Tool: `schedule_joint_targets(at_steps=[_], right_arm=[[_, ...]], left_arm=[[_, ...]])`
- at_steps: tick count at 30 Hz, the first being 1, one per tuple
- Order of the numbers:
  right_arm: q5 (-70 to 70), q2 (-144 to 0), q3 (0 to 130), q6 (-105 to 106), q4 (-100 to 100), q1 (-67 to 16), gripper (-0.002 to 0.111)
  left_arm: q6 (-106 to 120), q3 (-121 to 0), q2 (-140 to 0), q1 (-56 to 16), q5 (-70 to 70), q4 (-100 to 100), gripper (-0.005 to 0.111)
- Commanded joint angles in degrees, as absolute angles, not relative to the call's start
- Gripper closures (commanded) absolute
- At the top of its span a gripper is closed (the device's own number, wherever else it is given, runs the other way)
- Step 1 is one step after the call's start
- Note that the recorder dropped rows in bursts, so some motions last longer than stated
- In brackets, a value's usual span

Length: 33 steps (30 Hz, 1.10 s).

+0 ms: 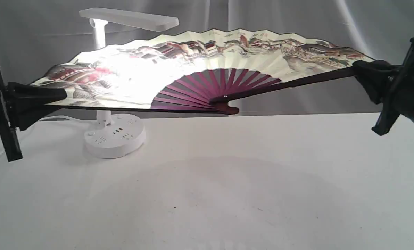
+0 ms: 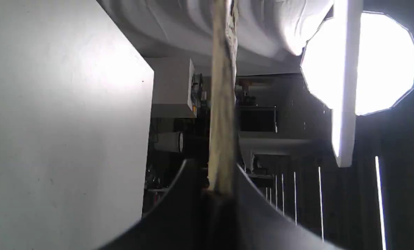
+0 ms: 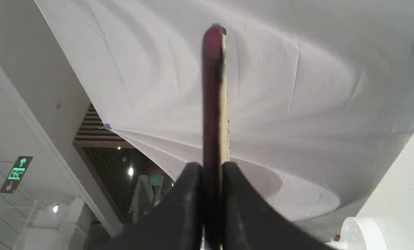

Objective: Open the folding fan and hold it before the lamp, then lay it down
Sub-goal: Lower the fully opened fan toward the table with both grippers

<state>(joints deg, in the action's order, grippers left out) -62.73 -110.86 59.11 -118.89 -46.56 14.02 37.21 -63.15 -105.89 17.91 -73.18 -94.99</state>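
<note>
The folding fan point(image 1: 207, 66) is spread wide open above the table, its painted cream leaf glowing where the light shines through on the left. Its maroon ribs meet at the pivot point(image 1: 228, 107). Behind its left part stands the white lamp point(image 1: 104, 41), head above the leaf and round base point(image 1: 115, 137) below. My left gripper point(image 1: 59, 95) is shut on the fan's left outer rib, seen edge-on in the left wrist view point(image 2: 222, 104). My right gripper point(image 1: 361, 71) is shut on the right outer rib, a dark maroon strip point(image 3: 212, 97) between its fingers.
A white table point(image 1: 228, 191) lies under the fan. The lamp's white cord point(image 1: 57, 118) trails off to the left. A grey draped backdrop point(image 1: 297, 17) hangs behind. The lamp head point(image 2: 346, 83) and a bright studio light point(image 2: 384, 62) show in the left wrist view.
</note>
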Motion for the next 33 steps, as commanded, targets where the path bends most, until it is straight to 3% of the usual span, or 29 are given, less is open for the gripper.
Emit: schedule_joint_targets(at_steps=[1, 26, 33], right_arm=[[-60.43, -110.15, 59.45, -118.75, -38.32, 15.53, 0.108], [-57.79, -110.25, 59.45, -115.31, -42.84, 15.53, 0.108], [-58.02, -110.36, 57.97, -113.93, -43.1, 15.53, 0.108]], left_arm=[[39.14, -62.56, -105.25, 20.06, -69.96, -94.94, 0.107], [41.78, -62.44, -105.25, 20.06, -69.96, -90.86, 0.107], [47.71, -57.03, -105.62, 20.06, -69.96, -96.18, 0.107]])
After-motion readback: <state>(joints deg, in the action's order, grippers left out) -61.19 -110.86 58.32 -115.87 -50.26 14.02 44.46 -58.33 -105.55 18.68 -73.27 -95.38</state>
